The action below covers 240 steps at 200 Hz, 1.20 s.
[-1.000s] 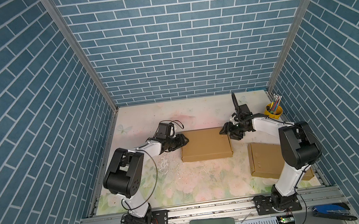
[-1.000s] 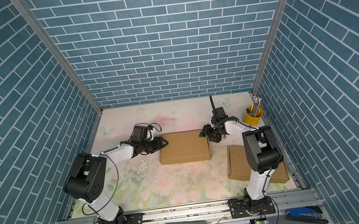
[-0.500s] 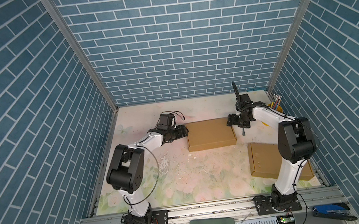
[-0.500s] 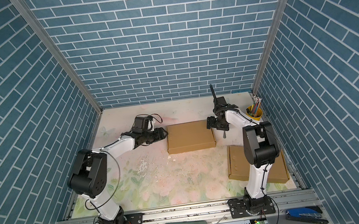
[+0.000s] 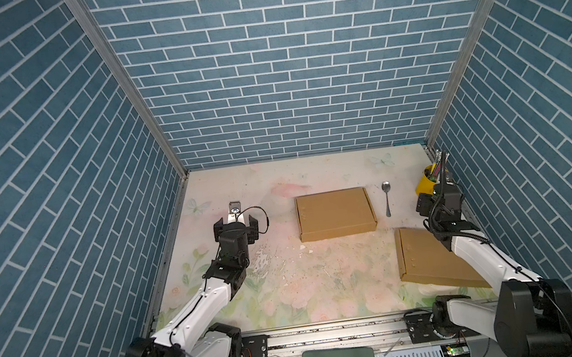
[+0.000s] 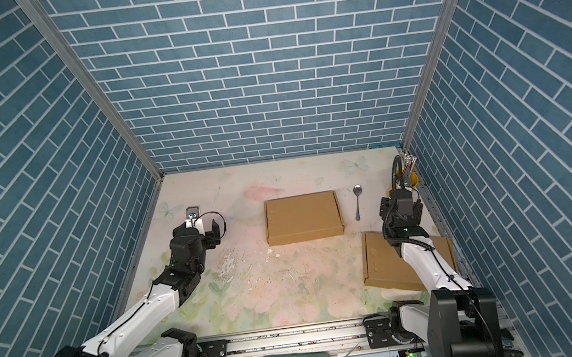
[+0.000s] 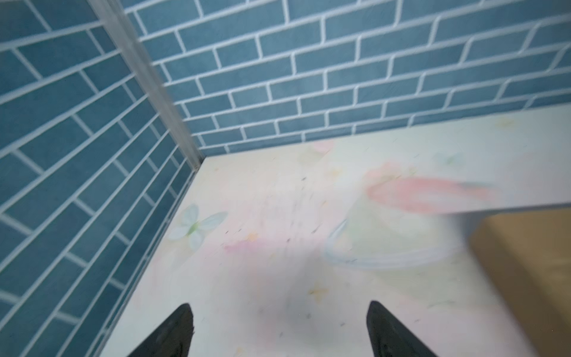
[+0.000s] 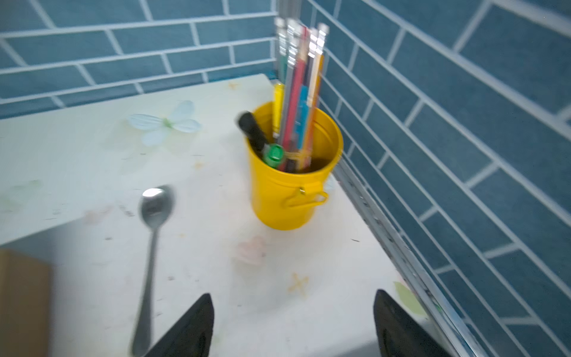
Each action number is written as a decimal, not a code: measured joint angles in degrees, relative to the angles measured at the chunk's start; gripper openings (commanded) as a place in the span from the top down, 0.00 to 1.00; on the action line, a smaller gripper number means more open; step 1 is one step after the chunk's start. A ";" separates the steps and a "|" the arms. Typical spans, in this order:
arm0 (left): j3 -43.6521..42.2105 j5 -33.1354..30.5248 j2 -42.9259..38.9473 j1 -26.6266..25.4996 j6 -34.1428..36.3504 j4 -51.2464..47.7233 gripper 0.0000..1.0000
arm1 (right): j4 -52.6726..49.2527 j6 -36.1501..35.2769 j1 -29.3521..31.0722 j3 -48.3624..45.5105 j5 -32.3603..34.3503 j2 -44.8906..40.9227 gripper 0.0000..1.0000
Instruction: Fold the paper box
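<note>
Paper box (image 5: 335, 213) lies flat and closed on bench (image 5: 289, 279), rear centre. Left end effector (image 7: 279, 309): fingers apart, empty, well left of box. Right end effector (image 8: 293, 296): fingers apart, empty, near yellow cup (image 8: 293, 185). Spoon (image 5: 386, 200) lies just right of box.
</note>
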 measured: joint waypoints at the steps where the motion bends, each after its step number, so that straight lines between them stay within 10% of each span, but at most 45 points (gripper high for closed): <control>1: -0.33 -0.26 0.31 0.15 0.09 0.31 0.09 | 0.15 0.00 -0.09 -0.17 0.07 0.04 0.21; 97: -8.13 17.05 23.19 15.89 0.17 33.40 0.00 | 33.59 -1.20 -1.07 -9.01 -9.57 17.27 0.19; 114: -8.00 17.81 25.24 15.93 0.00 33.46 0.00 | 38.91 -1.86 -1.07 -10.99 -11.82 20.33 0.19; 127: -6.95 17.20 25.31 16.26 -0.72 32.76 0.00 | 39.69 -2.08 -1.09 -11.45 -12.83 21.66 0.01; 240: -5.01 15.67 25.22 16.48 -1.62 33.40 0.00 | 41.20 -2.43 -1.25 -11.34 -13.46 21.75 0.01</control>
